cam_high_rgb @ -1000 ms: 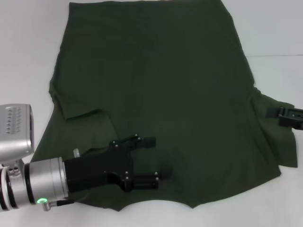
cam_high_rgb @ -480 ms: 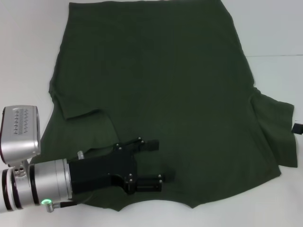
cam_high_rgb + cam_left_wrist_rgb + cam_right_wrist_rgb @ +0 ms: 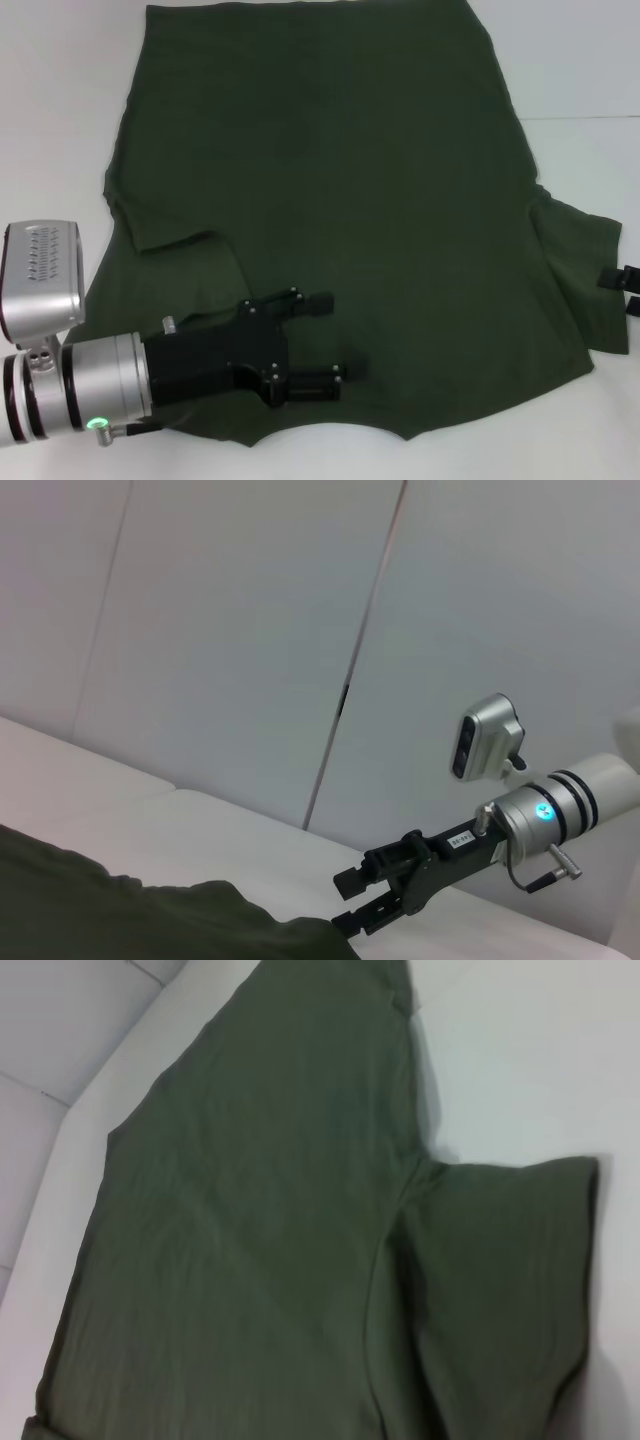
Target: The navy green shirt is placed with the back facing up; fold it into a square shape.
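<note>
The navy green shirt (image 3: pixel 330 200) lies spread flat on the white counter (image 3: pixel 60 110), plain side up; no lettering shows. Its far hem runs off the top edge of the head view. The sleeve on the robot's left is folded inward over the body, while the right sleeve (image 3: pixel 585 275) lies out flat.

The left end effector (image 3: pixel 328 335) sits low over the near part of the shirt, close to the neckline, its two black fingers spread apart. Whether the fingertips touch the cloth cannot be made out.

The right end effector (image 3: pixel 618 290) is mostly cut off at the right edge of the head view, just beside the right sleeve's cuff. In the left wrist view it appears farther off (image 3: pixel 355 900), fingers parted with nothing between them.
</note>
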`<action>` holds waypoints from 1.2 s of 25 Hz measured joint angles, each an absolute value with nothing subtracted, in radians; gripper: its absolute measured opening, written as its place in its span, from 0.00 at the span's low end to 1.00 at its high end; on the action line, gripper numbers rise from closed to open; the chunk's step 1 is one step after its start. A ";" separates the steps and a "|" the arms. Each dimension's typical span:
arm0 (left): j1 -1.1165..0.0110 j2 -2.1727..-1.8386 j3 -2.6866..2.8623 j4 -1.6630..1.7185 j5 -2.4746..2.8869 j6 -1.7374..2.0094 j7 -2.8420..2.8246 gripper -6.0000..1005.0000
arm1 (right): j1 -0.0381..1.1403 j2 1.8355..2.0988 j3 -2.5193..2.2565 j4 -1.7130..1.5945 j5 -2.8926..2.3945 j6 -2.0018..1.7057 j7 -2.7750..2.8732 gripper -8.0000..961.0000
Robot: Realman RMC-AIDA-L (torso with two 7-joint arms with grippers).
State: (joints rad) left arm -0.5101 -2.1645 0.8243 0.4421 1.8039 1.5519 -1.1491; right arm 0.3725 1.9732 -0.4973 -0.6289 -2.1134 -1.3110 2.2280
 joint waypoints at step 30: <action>-0.511 -2.163 0.817 0.448 1.802 1.537 -1.151 0.93 | 0.409 1.989 -0.366 -0.506 -2.092 -1.263 2.190 0.28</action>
State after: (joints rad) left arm -0.5108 -2.1630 0.8175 0.4480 1.8024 1.5369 -1.1505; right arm 0.4095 1.9893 -0.3656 -0.5058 -2.0921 -1.2626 2.1896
